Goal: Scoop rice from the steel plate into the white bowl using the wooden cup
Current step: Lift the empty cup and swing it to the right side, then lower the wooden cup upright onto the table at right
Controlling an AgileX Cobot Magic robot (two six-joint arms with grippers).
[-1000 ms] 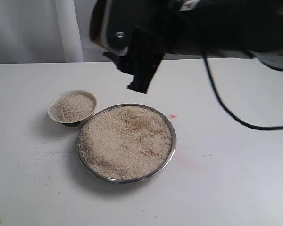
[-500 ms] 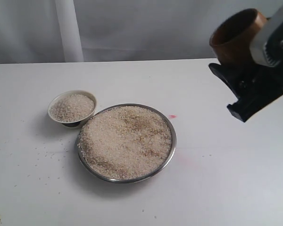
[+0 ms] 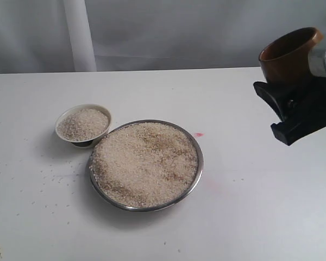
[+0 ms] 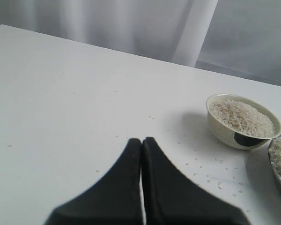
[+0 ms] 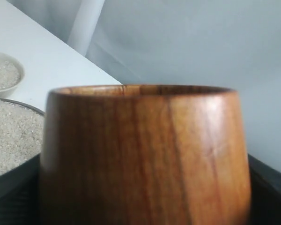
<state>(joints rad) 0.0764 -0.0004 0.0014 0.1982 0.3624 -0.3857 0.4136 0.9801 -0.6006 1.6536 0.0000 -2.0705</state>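
Two grippers: your right gripper [image 3: 282, 109] pinches the cup [image 3: 287, 54] upright, well apart from the plate [image 3: 199, 163] of rice [image 3: 144, 163]; the bowl [image 3: 61, 135] sits just beside it; the fingers of your left gripper [image 4: 141, 141] press together.

Exterior high above table [image 3: 250, 206], wrist views low, all share white bowl [image 4: 220, 131]

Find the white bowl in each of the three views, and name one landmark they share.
Exterior view: white bowl left of centre, beside the far-left rim of the steel plate.
Left wrist view: bowl beyond the shut left gripper, next to the plate's edge.
Right wrist view: bowl cut off by the picture's edge, beyond the wooden cup.
Shared landmark: the rice-filled steel plate, beside the bowl in all three.
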